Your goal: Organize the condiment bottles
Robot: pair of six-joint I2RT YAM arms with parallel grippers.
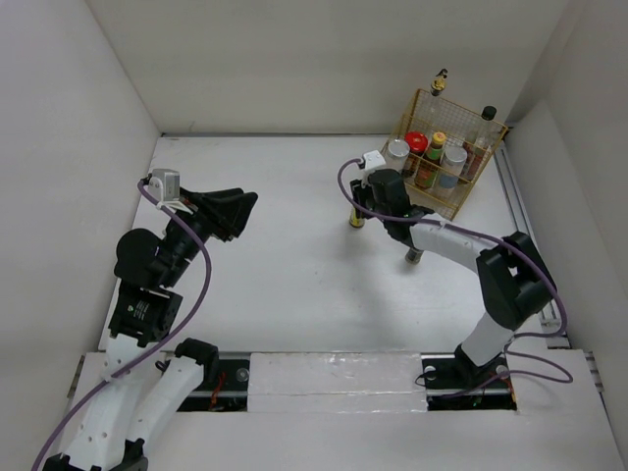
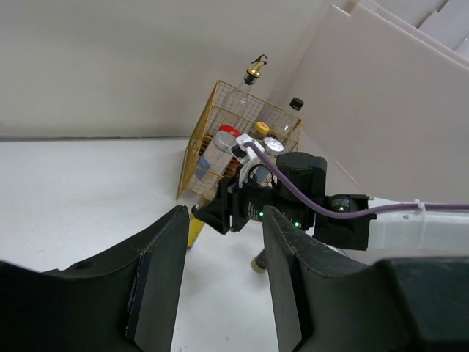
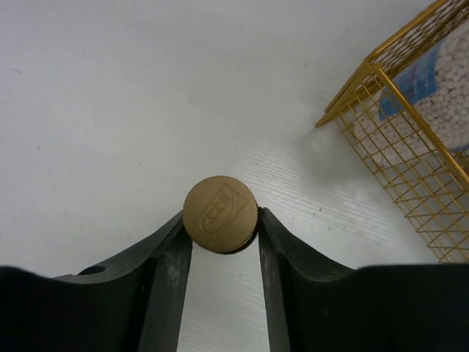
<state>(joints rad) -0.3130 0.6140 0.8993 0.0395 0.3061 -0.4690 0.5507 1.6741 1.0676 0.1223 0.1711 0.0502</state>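
1. Right claw [image 3: 220,229] is pinched on the gold cap of a small bottle [image 3: 220,213]. One finger [image 3: 165,271] is pressed to each side of the knurled rim.
2. The bottle is held upright, long axis vert., and is seen end-on from the wrist cam. Whether its base is on the tabletop [image 1: 294,285] or just off it can't be told.
3. The gold wire basket [image 1: 446,201] is found just beside the claw, to the far right. Approx. six bottles [image 1: 416,143] are stood inside.
4. Judged: a straight lift along the axis is needed next, then a short carry over the near rim, which must be cleared by the base.
5. A second loose bottle [image 1: 414,257] is stood nearby, under the right forearm.
6. Left claw [image 2: 223,286] is spread w/ nothing held, well apart on the left. The right arm is clearly nearer the basket.
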